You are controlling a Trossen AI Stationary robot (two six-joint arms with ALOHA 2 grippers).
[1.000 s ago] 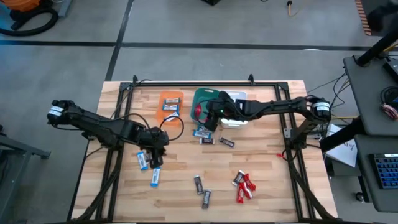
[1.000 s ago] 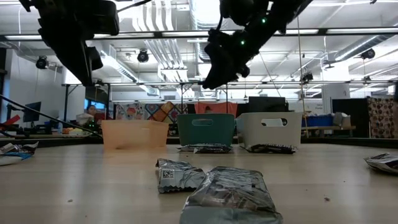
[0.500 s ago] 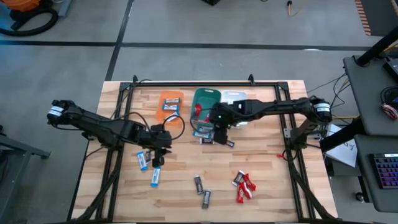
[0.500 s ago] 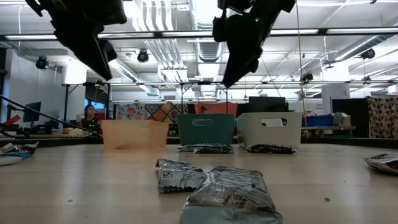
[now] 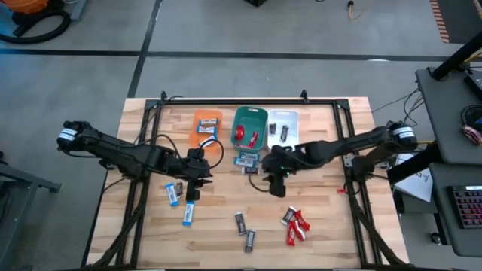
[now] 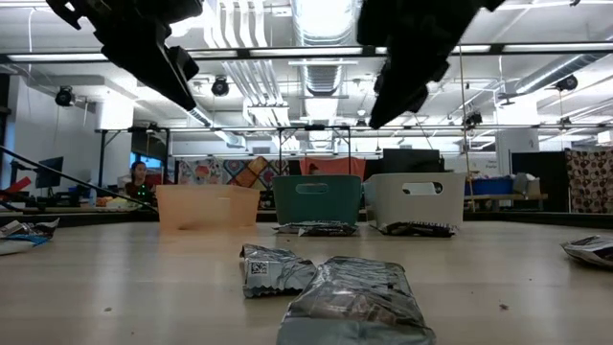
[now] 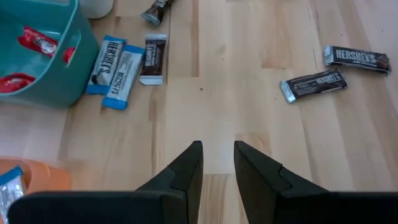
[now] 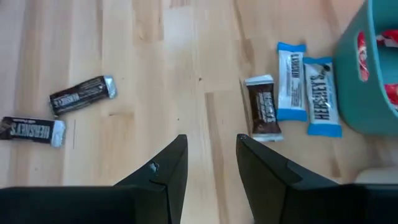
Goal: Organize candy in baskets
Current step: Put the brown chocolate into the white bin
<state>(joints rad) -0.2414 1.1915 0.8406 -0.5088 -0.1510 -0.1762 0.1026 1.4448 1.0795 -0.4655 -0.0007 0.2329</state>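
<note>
Teal basket (image 5: pixel 249 126) holds red candy (image 5: pixel 241 135), with two blue-and-white bars (image 5: pixel 246 158) and a dark bar (image 5: pixel 251 170) lying just before it on the surface (image 5: pixel 316 218). Beside those bars, the right tool (image 5: pixel 276 183) hovers with fingers apart and empty; the left tool (image 5: pixel 193 181), farther from the basket, is likewise slightly apart, gripping nothing.

Three small bins stand in a row at the table's far side: an orange basket (image 5: pixel 208 125) holding blue-and-white bars, a teal basket (image 5: pixel 249 126) with red bars inside, and a white basket (image 5: pixel 284 126) with dark bars in it. Just in front of the teal basket lie two blue-and-white bars (image 8: pixel 307 86) side by side, with a dark bar (image 8: pixel 263 106) beside them. More blue-and-white bars (image 5: pixel 181 199) lie scattered toward the table's left. Two dark bars (image 5: pixel 244 230) rest near the front edge, and a cluster of red bars (image 5: pixel 297 224) sits to their right. All loose candy lies flat on the wood.
</note>
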